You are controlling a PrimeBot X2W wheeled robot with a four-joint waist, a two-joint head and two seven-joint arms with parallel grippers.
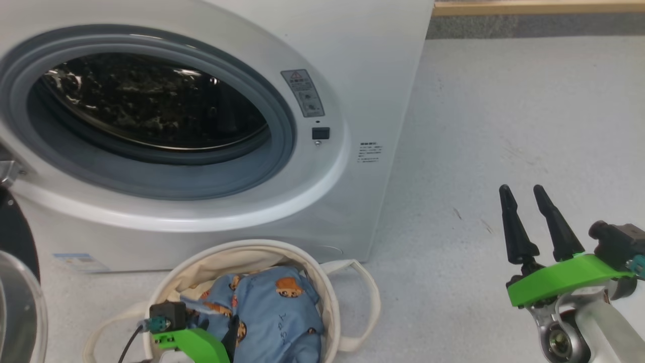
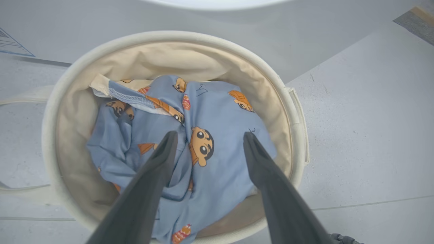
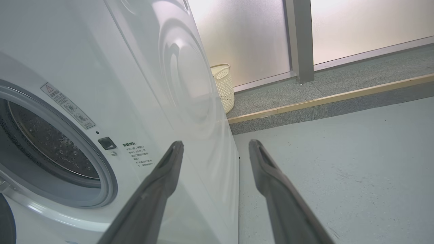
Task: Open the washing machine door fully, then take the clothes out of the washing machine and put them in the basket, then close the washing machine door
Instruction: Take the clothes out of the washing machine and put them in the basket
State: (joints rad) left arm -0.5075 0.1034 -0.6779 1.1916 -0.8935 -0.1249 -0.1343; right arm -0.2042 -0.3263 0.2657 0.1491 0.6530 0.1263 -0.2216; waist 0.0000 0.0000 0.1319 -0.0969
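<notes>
The washing machine (image 1: 373, 75) stands with its drum mouth (image 1: 151, 111) uncovered, and the steel drum inside looks dark. The washing machine door (image 1: 17, 237) hangs swung out at the far left edge. Below the machine, the cream basket (image 1: 330, 297) holds the light blue cartoon-print clothes (image 1: 272, 312). In the left wrist view my left gripper (image 2: 208, 135) hovers open just above the clothes (image 2: 220, 112) in the basket (image 2: 169, 37), holding nothing. My right gripper (image 1: 521, 189) is open and empty over the floor to the right of the machine (image 3: 101, 67).
Pale grey floor (image 1: 504, 126) spreads to the right of the machine. A wooden strip (image 3: 339, 96) edges a raised grey ledge behind it. On that ledge a cream perforated hamper (image 3: 223, 86) stands by the frosted wall panels. The basket's loop handles (image 1: 370, 282) lie out on the floor.
</notes>
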